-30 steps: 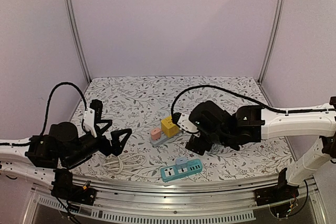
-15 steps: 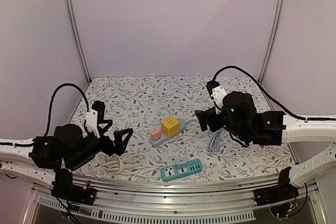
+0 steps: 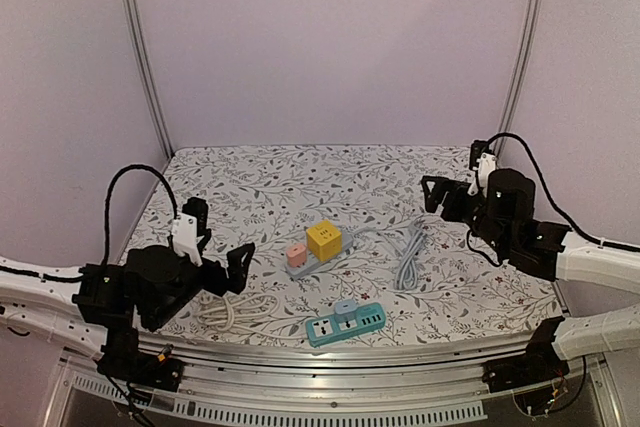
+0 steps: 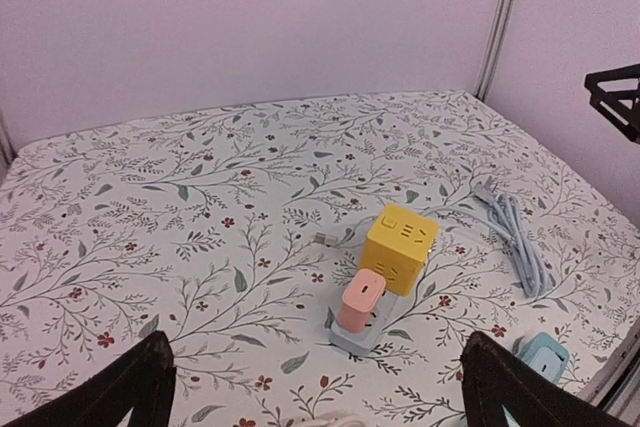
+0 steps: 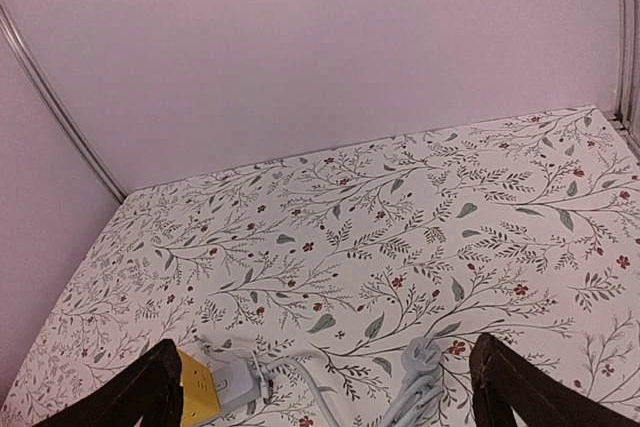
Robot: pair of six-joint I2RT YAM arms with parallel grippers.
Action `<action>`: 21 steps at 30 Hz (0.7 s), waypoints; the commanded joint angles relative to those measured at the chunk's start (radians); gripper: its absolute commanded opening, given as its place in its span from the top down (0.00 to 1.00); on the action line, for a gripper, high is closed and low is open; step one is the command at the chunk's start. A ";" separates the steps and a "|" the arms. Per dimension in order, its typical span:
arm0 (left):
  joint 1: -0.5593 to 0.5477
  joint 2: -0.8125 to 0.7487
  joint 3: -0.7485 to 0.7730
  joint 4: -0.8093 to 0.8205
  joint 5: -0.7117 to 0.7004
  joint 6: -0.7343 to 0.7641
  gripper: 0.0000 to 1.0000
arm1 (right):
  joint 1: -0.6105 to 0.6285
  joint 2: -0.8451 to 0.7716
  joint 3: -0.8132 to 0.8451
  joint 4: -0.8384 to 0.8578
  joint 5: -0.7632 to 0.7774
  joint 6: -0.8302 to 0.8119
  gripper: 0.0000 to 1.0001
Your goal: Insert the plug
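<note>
Right end effector point(image 3: 437, 197) near right table point(image 3: 300, 177) edge

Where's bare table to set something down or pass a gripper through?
Bare: the far band between the back wall and the yellow cube; also right of the grey cable. Crowded: front centre, with the white cable, pink plug and teal strip.

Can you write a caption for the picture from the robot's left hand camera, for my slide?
Open left fingers frame a yellow cube socket and pink plug on a flowery table.
</note>
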 commanded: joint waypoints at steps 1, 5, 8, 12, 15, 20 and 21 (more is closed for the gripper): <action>0.033 0.048 -0.036 0.081 -0.102 0.011 0.01 | -0.107 -0.058 -0.064 0.123 -0.130 0.085 0.01; 0.099 0.100 -0.055 0.128 -0.107 0.006 0.00 | -0.150 -0.080 -0.096 0.162 -0.116 0.043 0.01; 0.147 0.134 -0.061 0.150 -0.103 0.007 0.01 | -0.176 -0.077 -0.119 0.187 -0.110 0.031 0.01; 0.190 0.169 -0.079 0.203 -0.112 0.025 0.00 | -0.180 -0.064 -0.150 0.255 -0.105 -0.009 0.01; 0.215 0.181 -0.103 0.264 -0.111 0.050 0.00 | -0.180 -0.057 -0.161 0.286 -0.079 -0.037 0.01; 0.260 0.220 -0.109 0.324 -0.115 0.084 0.00 | -0.180 -0.047 -0.205 0.373 -0.080 -0.089 0.01; 0.268 0.227 -0.108 0.333 -0.114 0.090 0.01 | -0.179 -0.045 -0.212 0.387 -0.073 -0.098 0.01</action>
